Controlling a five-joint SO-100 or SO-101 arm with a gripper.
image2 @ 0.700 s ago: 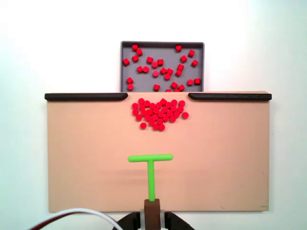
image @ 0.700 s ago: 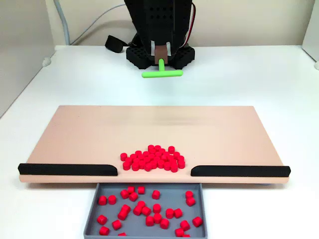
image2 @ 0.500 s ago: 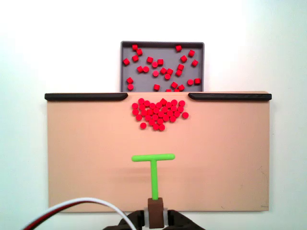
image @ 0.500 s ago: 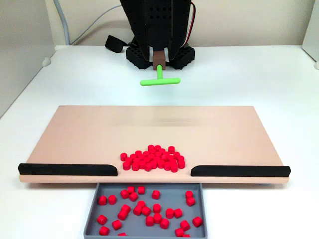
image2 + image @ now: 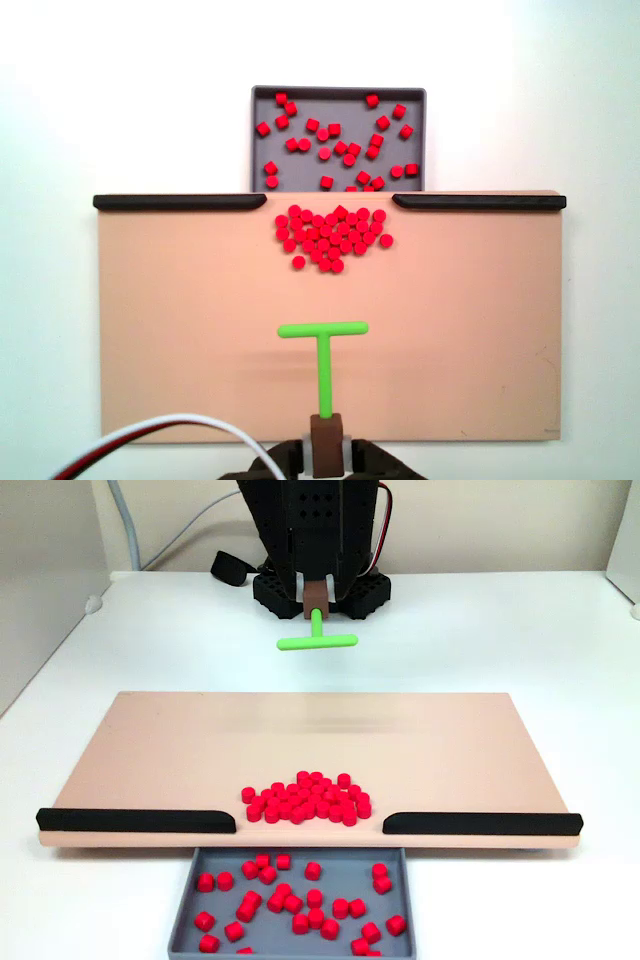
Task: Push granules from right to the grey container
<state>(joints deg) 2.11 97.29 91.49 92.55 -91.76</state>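
Raised slightly, jaws clamp the green T-pusher (image 5: 323, 360), crossbar sideways toward granules (image 5: 330, 238) heaped before grey container (image 5: 262, 140)

White table (image 5: 120, 640) bears the pinkish board (image 5: 300, 735) and grey container (image 5: 186, 905).

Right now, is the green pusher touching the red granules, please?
No, the pusher sits apart from the granules, with bare board between them.

We see the grey container (image 5: 190, 905) cut off by the bottom edge in a fixed view, so its near wall is hidden. The black arm (image 5: 320, 465) is cut by the top edge, and we cannot tell how its jaws stand.
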